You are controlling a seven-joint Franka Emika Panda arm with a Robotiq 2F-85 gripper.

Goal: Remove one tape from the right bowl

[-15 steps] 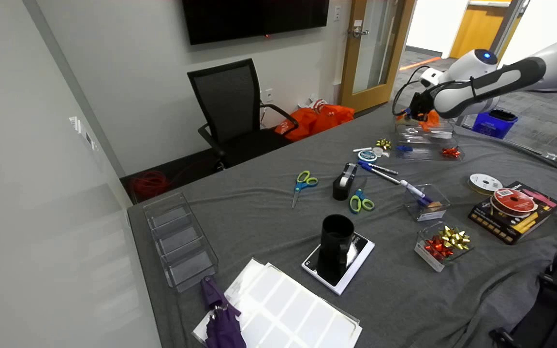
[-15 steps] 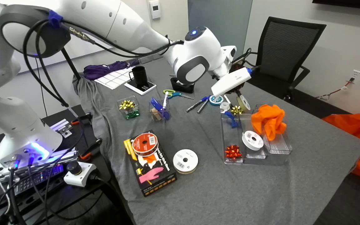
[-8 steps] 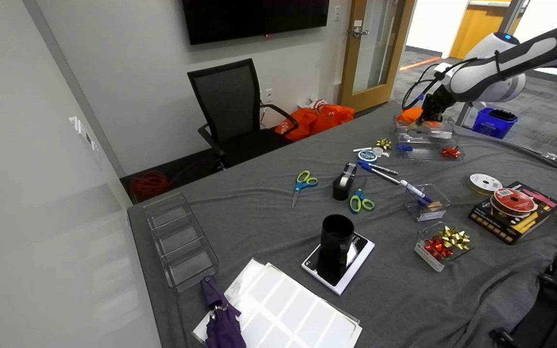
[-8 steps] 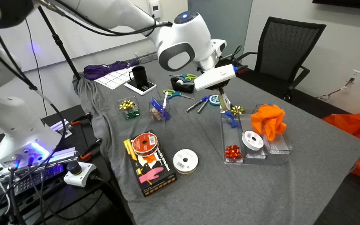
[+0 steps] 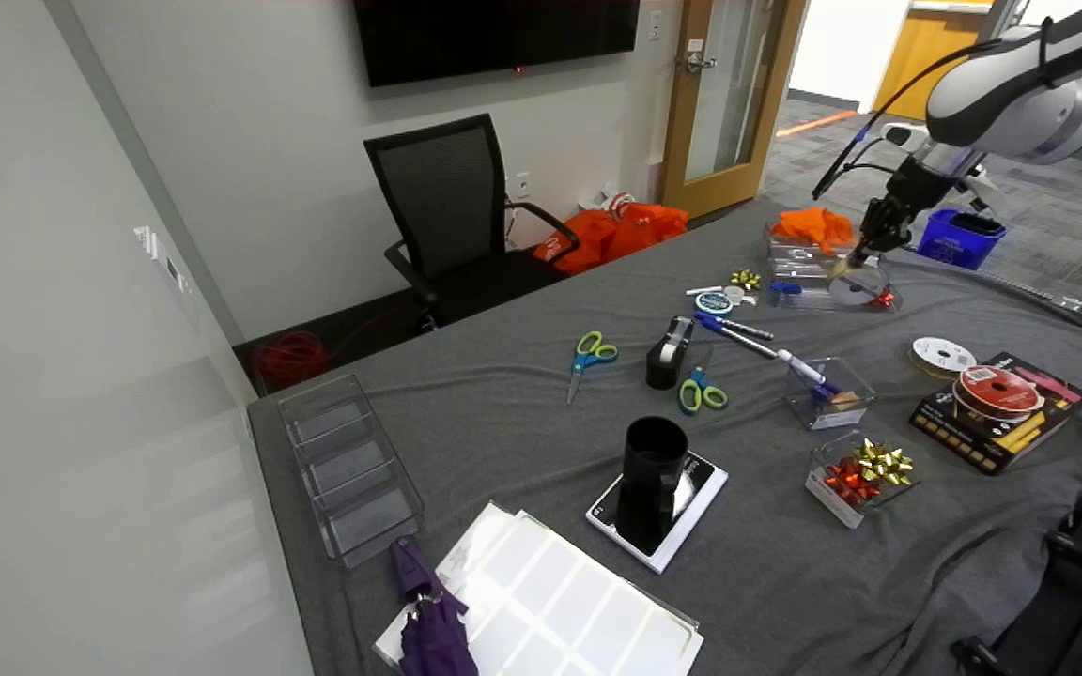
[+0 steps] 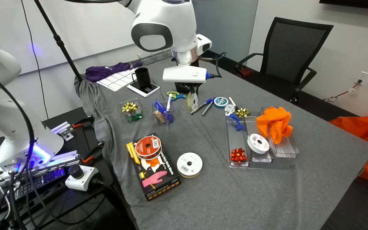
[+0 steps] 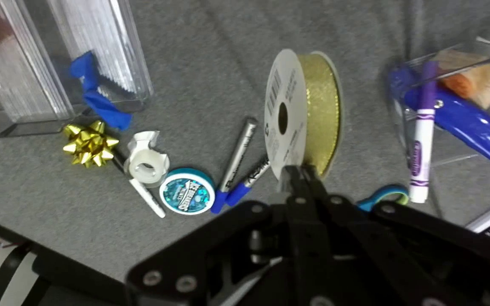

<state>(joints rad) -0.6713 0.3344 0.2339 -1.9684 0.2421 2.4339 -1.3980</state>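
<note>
My gripper [image 7: 302,175] is shut on the rim of a gold ribbon spool [image 7: 286,80] with white faces. In both exterior views the spool [image 5: 853,284] [image 6: 193,101] hangs upright below the gripper [image 5: 858,255] [image 6: 191,89], above the table. A small whitish tape roll [image 7: 136,168] lies on the table by a gold bow and a round mint tin, left of the gripper in the wrist view; it also shows in both exterior views [image 5: 734,295] [image 6: 229,109]. No orange bowl shows in any view.
A clear divided tray [image 6: 237,140] holds a white spool [image 6: 255,144], orange cloth [image 6: 272,123] and a red bow. Another white spool [image 6: 195,159] lies beside a glove box [image 6: 163,185] bearing a red spool. Clear boxes [image 6: 163,111], markers and a black mug [image 6: 143,77] stand nearer the whiteboard.
The gripper has carried the gold spool away from beside the gold bow, leftward in the exterior view with the robot base, toward the clear boxes. It stays shut on the spool.
</note>
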